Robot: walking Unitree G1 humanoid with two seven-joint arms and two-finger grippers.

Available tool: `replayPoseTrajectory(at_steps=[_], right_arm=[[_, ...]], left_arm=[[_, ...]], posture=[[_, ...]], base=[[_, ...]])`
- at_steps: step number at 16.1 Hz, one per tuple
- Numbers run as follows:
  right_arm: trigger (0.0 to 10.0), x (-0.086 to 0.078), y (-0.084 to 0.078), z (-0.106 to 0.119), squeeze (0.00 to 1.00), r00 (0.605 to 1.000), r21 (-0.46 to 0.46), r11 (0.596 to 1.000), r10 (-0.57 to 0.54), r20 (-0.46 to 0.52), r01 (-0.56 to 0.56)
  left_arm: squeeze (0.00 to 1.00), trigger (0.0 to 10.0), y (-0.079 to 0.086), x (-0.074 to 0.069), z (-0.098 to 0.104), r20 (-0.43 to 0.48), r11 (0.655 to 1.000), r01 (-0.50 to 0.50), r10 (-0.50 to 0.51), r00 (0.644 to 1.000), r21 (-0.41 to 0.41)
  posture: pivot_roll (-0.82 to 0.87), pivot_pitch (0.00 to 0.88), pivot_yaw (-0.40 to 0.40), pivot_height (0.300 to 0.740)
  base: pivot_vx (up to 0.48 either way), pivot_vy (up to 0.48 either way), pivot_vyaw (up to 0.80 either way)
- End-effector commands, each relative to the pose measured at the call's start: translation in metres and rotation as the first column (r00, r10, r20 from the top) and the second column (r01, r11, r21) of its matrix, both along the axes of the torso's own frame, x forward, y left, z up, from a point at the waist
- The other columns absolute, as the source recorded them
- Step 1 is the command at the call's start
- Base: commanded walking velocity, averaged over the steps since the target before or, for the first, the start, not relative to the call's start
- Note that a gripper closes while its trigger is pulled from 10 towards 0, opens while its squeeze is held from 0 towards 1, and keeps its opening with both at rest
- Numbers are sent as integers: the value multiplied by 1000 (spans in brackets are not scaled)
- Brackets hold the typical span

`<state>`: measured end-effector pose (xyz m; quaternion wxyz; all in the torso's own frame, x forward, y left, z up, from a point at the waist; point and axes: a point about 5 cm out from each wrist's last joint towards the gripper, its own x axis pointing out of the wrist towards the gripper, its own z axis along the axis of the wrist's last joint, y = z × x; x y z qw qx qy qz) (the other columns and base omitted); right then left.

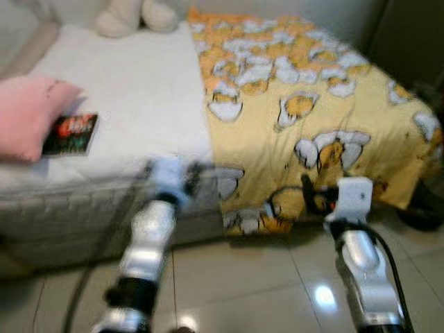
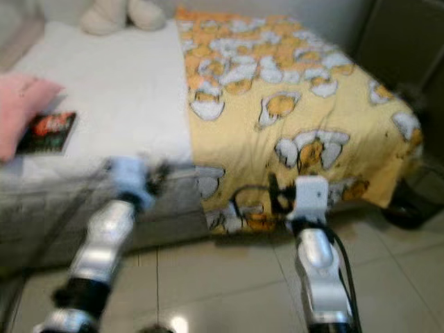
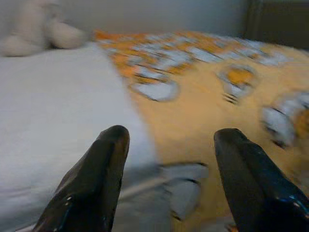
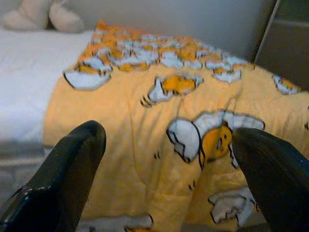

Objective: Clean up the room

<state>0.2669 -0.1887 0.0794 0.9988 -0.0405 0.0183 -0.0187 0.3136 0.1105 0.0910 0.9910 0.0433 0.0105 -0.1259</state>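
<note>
1. Left hand (image 3: pixel 166 193) raised at the near edge of the bed (image 1: pixel 125 90), fingers spread wide, holding nothing.
2. Right hand (image 4: pixel 169 183) likewise spread and empty, facing the yellow blanket (image 1: pixel 312 118) hanging over the bed's near side toward the tiled floor (image 1: pixel 263 291).
3. Book (image 1: pixel 71 134) flat on the white sheet, touching the pink pillow (image 1: pixel 31 114), long axis running away from the edge; cover writing too blurred to read.
4. Plush toy (image 1: pixel 135 15) at the far end.
</note>
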Motion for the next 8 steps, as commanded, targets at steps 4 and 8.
replayPoseTrajectory(at_steps=[4,8], right_arm=[[10000,-9,2,-13,1000,999,4,1000,20,-25,-20],[10000,-15,8,-19,1000,998,2,999,45,-42,-45]], left_arm=[[0,10000,29,5,-5,-66,992,-123,125,990,24],[0,10000,37,1,-15,-112,986,-162,165,980,39]], posture=[[-32,0,25,740],[-40,0,37,740]], base=[[0,-452,652],[0,-427,636]])
